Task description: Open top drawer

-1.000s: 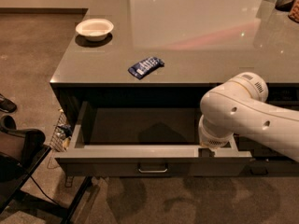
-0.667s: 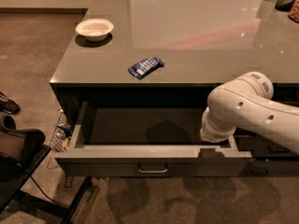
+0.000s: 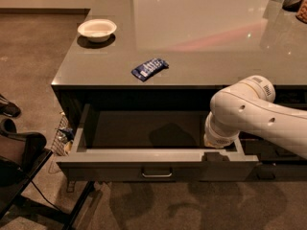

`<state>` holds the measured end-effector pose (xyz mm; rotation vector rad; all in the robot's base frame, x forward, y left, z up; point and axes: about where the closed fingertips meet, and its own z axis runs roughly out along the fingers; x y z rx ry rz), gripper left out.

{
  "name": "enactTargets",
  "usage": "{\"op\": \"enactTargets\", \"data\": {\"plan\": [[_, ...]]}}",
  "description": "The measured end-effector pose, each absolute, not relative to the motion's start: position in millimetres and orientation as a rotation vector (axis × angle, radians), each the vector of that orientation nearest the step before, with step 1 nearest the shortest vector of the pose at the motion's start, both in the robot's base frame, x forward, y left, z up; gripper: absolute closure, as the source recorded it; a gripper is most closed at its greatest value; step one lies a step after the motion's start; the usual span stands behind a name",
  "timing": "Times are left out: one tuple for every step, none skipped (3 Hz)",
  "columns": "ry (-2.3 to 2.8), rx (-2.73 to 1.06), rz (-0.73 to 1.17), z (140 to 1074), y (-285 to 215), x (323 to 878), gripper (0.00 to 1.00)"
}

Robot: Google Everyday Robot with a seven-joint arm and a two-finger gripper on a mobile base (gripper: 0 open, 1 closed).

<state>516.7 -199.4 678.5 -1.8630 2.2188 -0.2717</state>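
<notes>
Camera view shows the wide dark grey top drawer (image 3: 115,169) standing well out beneath the glossy grey worktop (image 3: 201,47), so the white arm's tool (image 3: 216,155), at the drawer's right front rim and with a grip I cannot tell, should pull straight and avoid skewing it.

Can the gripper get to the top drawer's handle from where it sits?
Probably yes. The gripper sits at the front rim of the top drawer, right of centre; the handle lies lower left on the front, with nothing before it.

Your top drawer (image 3: 115,167) stands pulled out beneath the counter (image 3: 201,47). Your gripper (image 3: 214,154) sits at its front rim, apart from the handle (image 3: 157,174).
</notes>
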Motion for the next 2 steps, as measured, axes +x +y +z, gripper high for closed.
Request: {"op": "enactTargets", "data": {"plan": [[2.261,-1.872,-0.231,659.4,-204.0,514.7,1.0],[2.326,-1.889,-0.186,650.0,-207.5,504.0,1.0]]}}
